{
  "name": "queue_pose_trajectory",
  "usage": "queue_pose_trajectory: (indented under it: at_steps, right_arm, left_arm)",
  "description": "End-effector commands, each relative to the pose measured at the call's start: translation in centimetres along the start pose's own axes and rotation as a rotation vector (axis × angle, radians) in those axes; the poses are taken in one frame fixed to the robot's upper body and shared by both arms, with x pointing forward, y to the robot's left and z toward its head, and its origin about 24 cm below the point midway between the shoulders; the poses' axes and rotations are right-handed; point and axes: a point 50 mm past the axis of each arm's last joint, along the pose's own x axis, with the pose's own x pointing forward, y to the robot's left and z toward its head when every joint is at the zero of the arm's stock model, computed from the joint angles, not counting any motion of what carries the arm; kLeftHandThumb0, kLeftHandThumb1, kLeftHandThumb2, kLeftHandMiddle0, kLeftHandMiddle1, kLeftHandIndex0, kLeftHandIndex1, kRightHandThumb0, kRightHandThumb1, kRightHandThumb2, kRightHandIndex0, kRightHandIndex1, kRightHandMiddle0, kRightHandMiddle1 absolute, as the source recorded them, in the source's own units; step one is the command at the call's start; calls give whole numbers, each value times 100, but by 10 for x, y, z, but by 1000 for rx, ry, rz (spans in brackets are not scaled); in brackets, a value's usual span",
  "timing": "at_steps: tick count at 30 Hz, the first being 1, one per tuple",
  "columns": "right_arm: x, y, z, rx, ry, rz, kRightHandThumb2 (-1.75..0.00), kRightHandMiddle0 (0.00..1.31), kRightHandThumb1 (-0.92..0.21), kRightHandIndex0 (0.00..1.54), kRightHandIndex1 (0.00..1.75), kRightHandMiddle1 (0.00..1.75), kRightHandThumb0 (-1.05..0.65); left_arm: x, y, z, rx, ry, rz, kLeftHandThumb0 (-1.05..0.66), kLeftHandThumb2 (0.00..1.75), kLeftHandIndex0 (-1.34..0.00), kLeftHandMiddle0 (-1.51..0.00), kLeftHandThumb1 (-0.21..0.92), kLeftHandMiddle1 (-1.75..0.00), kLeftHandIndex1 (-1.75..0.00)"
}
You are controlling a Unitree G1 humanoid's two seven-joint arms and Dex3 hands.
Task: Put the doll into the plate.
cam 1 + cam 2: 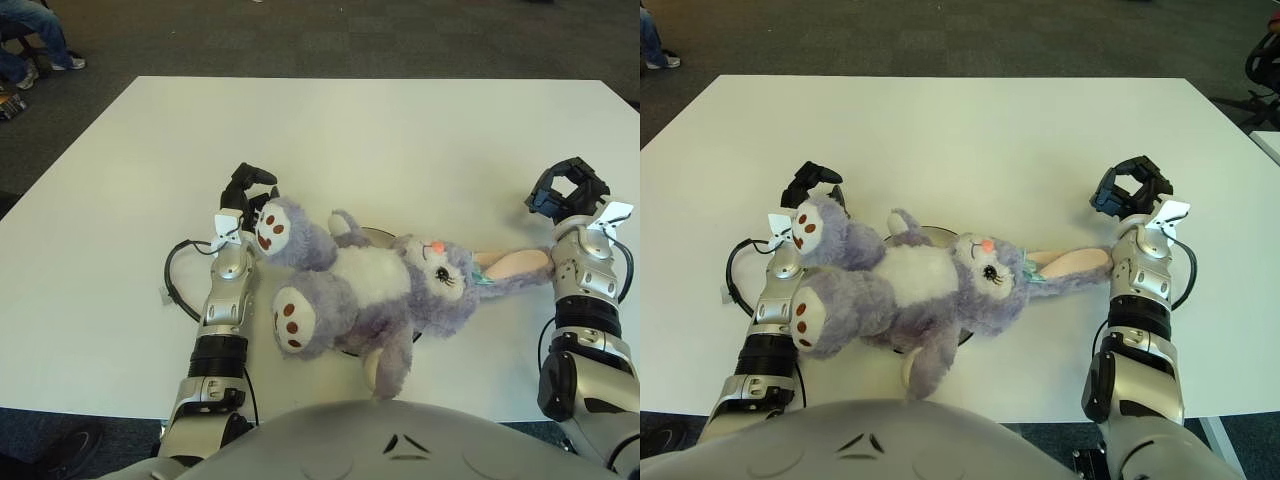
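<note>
With the doll (375,290) lying over the plate (385,236), both the left hand (248,187) and right hand (566,190) sit loosely curled, grasping nothing; placement looks finished, right arm still lowering

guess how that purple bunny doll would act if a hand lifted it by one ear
The doll looks soft and plush, so it would likely sag, limbs dangling. Its long ear lies limp on the table, so it would probably stretch, not lift stiffly. It seems light for its bulk and unlikely to roll.

Silver jointed forearms with black bands, black three-finger left hand (247,186), right hand (565,190), grey torso shell, black cable loops
</note>
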Motion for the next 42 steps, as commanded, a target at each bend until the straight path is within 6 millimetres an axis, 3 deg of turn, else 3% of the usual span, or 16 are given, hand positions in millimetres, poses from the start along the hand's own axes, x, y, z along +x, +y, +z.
queue_pose_trajectory:
  at_steps: [1, 42]
  right_arm:
    - [4, 6, -2, -5, 24, 8, -142, 69, -23, 118, 175, 175, -52]
    - [-11, 41, -12, 46, 44, 147, -140, 67, -25, 119, 175, 175, -51]
  left_arm:
    - [-11, 6, -19, 0, 65, 29, -44, 117, -52, -126, 43, -175, -175]
    - [-12, 3, -18, 7, 50, 34, -45, 120, -54, -126, 41, -175, -175]
